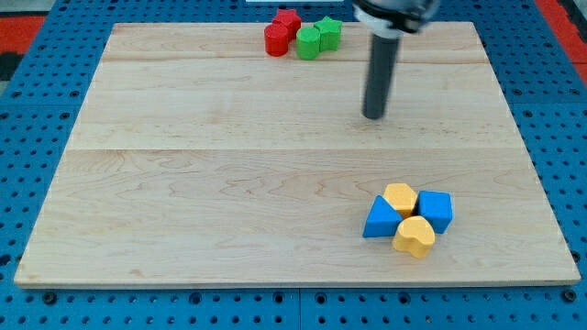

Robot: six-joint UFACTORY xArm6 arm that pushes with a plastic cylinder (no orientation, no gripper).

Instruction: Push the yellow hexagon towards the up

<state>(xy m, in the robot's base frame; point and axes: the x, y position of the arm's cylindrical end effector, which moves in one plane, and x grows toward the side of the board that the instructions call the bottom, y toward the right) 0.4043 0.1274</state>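
Note:
The yellow hexagon (pixel 400 197) lies at the view's lower right on the wooden board (pixel 229 183). It touches a blue triangular block (pixel 381 220) on its lower left, a blue block (pixel 436 210) on its right and a yellow heart-shaped block (pixel 415 236) below it. My tip (pixel 373 115) rests on the board well above this cluster, slightly to its left, touching no block.
At the view's top edge sit a red cylinder (pixel 275 40), a red star-like block (pixel 288 21), a green block (pixel 308 41) and a green star-like block (pixel 328 31), left of the rod. A blue pegboard (pixel 37 302) surrounds the board.

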